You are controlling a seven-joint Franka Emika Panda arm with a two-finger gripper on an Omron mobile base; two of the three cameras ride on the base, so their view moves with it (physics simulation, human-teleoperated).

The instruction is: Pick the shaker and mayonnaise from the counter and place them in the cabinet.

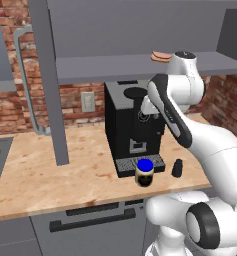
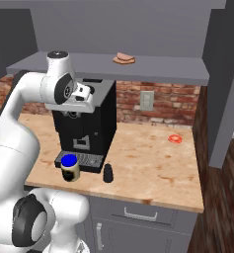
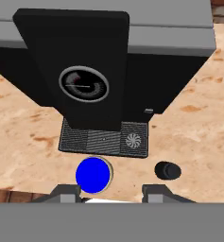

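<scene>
I have the arm raised in front of the black coffee machine [image 1: 132, 127], with the hand up near the machine's top, looking down over it. In the hand view the gripper [image 3: 112, 193] shows its two finger tips at the bottom edge, standing apart with bare space between them and nothing clamped; they hang above the counter's front edge. The mayonnaise [image 1: 144, 172] stands upright on the counter [image 1: 50, 170], right in front of the machine's drip tray [image 3: 104, 139], its blue lid facing up at me in the hand view [image 3: 93, 175]. The shaker [image 1: 177, 168] stands upright on the same worktop, just beside the jar toward the right of the left base view, apart from it and not touching; in the hand view I see its dark rounded top [image 3: 167, 170] off the tray's front corner. From the right base view the jar [image 2: 69, 168] and shaker [image 2: 107, 173] sit near the counter's front edge, over the grey drawers [image 2: 138, 213]. The cabinet [image 1: 140, 65] hangs open above the machine; its flat grey shelf carries a small brownish-pink item [image 2: 123, 59], which I cannot make out well. The cabinet door [image 1: 50, 85] stands swung out with its long silver handle [image 1: 27, 85]. A small red ring-shaped object [image 2: 175, 138] lies on the worktop well away from the jar, and a wall outlet [image 2: 146, 100] sits on the brick behind.
</scene>
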